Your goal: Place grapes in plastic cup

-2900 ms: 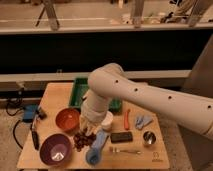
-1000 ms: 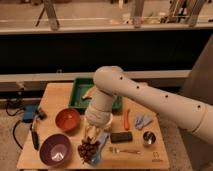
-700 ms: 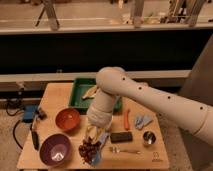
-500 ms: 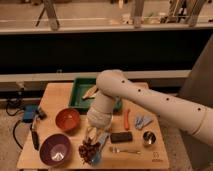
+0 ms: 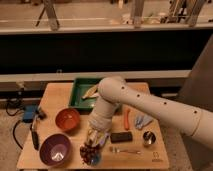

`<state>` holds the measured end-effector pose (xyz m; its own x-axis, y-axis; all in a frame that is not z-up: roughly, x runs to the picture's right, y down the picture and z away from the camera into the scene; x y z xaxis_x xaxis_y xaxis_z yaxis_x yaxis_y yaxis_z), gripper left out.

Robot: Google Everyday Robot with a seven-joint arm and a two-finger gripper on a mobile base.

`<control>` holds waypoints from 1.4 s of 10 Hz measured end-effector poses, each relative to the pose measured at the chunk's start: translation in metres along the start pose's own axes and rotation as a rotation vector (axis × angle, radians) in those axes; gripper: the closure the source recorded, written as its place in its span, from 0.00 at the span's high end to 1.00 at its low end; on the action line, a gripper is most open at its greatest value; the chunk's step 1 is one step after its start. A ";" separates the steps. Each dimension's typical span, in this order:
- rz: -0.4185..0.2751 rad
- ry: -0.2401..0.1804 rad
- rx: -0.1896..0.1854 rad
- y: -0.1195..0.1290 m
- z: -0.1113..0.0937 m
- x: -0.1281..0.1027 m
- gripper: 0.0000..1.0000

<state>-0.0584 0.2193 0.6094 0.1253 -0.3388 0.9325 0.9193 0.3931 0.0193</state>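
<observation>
The grapes point(image 5: 88, 151) were bunched at the front edge of the table point(image 5: 54, 98), right over the blue cup point(image 5: 95, 160), which only showed as a sliver underneath. The gripper point(image 5: 93, 141) was just above, touching the bunch, I'd guess to line it up with the rim. Honestly couldn't tell if it was clamped or let go. A purple bowl point(image 5: 55, 149) sat just beside them.

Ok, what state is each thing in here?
gripper: touching the grapes, can't tell if it's clamped or let go
grapes: bunched, directly under the gripper
plastic cup: mostly hidden by the grapes, only a blue bit shows
orange bowl: upright, empty
purple bowl: upright, empty
steel cup: upright
green tray: holds a yellowish item
</observation>
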 end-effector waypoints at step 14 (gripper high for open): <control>0.058 0.039 0.039 0.013 0.018 0.031 0.00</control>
<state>-0.0493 0.2297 0.6455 0.1928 -0.3471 0.9178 0.8949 0.4458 -0.0194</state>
